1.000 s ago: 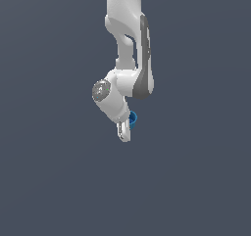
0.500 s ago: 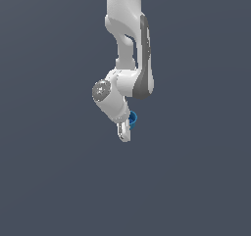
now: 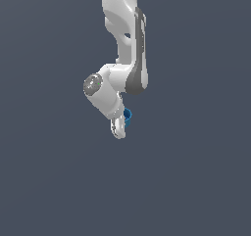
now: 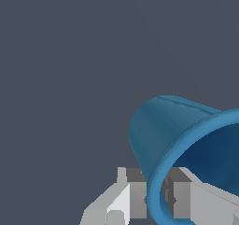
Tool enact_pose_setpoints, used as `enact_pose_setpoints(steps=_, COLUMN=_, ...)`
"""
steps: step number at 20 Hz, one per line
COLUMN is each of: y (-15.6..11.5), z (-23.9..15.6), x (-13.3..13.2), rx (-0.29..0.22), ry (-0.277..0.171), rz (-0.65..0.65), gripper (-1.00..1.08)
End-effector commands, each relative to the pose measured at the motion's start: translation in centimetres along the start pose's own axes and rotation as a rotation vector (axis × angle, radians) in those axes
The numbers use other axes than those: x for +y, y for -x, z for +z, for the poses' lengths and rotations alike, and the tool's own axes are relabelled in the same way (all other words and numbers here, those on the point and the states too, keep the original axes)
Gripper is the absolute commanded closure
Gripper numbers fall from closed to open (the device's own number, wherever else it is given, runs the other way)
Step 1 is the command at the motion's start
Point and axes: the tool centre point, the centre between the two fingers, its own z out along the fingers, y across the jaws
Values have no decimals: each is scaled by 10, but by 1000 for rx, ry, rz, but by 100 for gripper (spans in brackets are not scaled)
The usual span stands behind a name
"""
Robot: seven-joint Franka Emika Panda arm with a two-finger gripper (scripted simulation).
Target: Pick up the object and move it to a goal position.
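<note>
The bright blue cup (image 3: 127, 115) shows as a small blue patch beside my white gripper (image 3: 119, 128) in the exterior view, held up off the grey ground. In the wrist view the cup (image 4: 163, 126) fills the lower corner, tilted, with its open rim and darker inside facing the camera. My gripper (image 4: 156, 198) is shut on the cup's rim: one grey pad lies outside the wall and the other inside it. Most of the cup is hidden behind the hand in the exterior view.
The white arm (image 3: 125, 29) hangs down from the top of the exterior view. Plain dark grey surface (image 3: 49, 181) lies all around.
</note>
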Motion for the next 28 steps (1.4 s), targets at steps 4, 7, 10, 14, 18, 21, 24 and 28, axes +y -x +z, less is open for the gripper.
enact_pose_setpoints(steps=4, y=-25, z=-45, x=13, rx=0, ry=-3, rz=2, gripper=108)
enact_pose_setpoints(steps=7, y=-43, z=-76, x=22, rx=0, ry=-3, rz=2, gripper=108)
enact_pose_setpoints(steps=10, y=-61, z=-108, x=31, rx=0, ry=-3, rz=3, gripper=108)
enact_pose_setpoints(steps=14, y=-85, z=-150, x=43, rx=1, ry=-2, rz=3, gripper=108)
enact_pose_setpoints(steps=18, y=-108, z=-191, x=53, rx=1, ry=-2, rz=3, gripper=108)
enact_pose_setpoints(steps=21, y=-123, z=-217, x=60, rx=2, ry=-2, rz=3, gripper=108)
enact_pose_setpoints(steps=24, y=-134, z=-238, x=64, rx=1, ry=-2, rz=2, gripper=108)
enact_pose_setpoints(steps=28, y=-145, z=-256, x=67, rx=1, ry=-3, rz=0, gripper=108)
